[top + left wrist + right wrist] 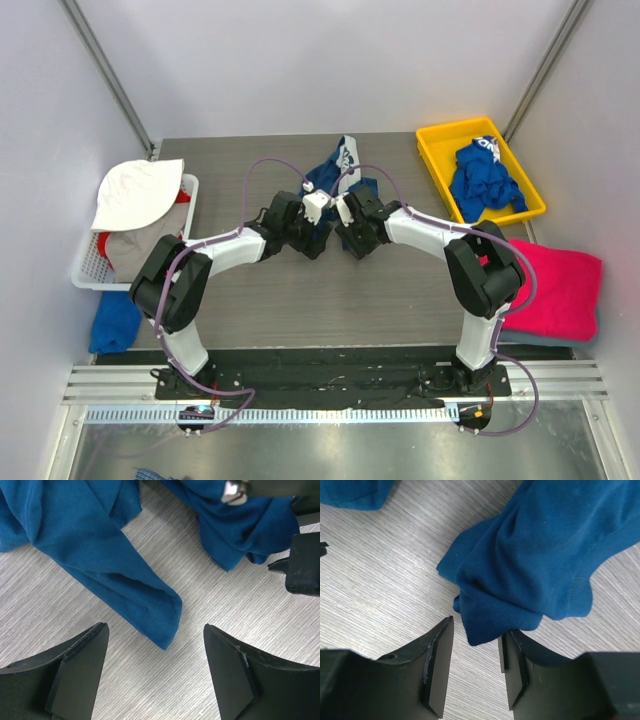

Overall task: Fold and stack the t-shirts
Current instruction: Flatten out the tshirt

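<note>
- Blue tee (328, 178) lies crumpled at upper centre of the table (400, 300), its long axis running up-right; its white lettering is too small to read.
- Left gripper (155, 628): fingers wide apart, a fold tip pointing lower right towards the gap.
- Right gripper (476, 635): fingers narrowly apart round a fold, not pinching.

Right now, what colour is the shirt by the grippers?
Blue; the shirt shows best in the right wrist view.

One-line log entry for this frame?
stage: pre-grasp | left gripper: open, above blue t-shirt edge | right gripper: open, shirt corner between fingers
</note>
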Robot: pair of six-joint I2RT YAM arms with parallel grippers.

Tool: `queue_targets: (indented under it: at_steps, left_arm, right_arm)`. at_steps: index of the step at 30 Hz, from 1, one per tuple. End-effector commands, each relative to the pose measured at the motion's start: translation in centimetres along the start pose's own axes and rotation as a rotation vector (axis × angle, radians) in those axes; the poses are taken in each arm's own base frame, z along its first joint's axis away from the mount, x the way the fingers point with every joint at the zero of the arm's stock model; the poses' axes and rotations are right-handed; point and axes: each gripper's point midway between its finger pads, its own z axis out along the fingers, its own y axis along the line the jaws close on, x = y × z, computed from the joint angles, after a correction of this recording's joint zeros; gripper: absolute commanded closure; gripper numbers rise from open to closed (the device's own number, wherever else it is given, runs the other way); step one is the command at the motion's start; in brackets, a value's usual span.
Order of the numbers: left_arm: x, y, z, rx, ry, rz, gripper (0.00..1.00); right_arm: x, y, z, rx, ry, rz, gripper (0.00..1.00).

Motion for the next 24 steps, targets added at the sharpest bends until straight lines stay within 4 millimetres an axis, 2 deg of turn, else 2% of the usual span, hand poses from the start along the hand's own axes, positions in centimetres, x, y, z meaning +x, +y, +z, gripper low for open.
queue_targets:
  at_steps: [1,7,21,24]
  left_arm:
    - [-0.2,-0.3,0.0,0.013,0.004,0.027,0.19]
    - [0.1,-0.2,0.1,0.009,0.011,0.027,0.19]
    - [0.4,-0.1,0.1,0.003,0.018,0.037,0.20]
    - [0.4,0.0,0.0,-0.001,0.018,0.036,0.20]
  right_arm:
    - [-5.1,-0.7,-1.7,0.033,-0.149,-0.018,0.52]
    - [-5.8,-1.5,-2.1,0.066,-0.159,-0.034,0.52]
    - [-4.5,-3.1,-0.4,0.123,-0.108,-0.073,0.53]
    - [-4.5,-3.8,-0.8,0.157,-0.115,-0.070,0.54]
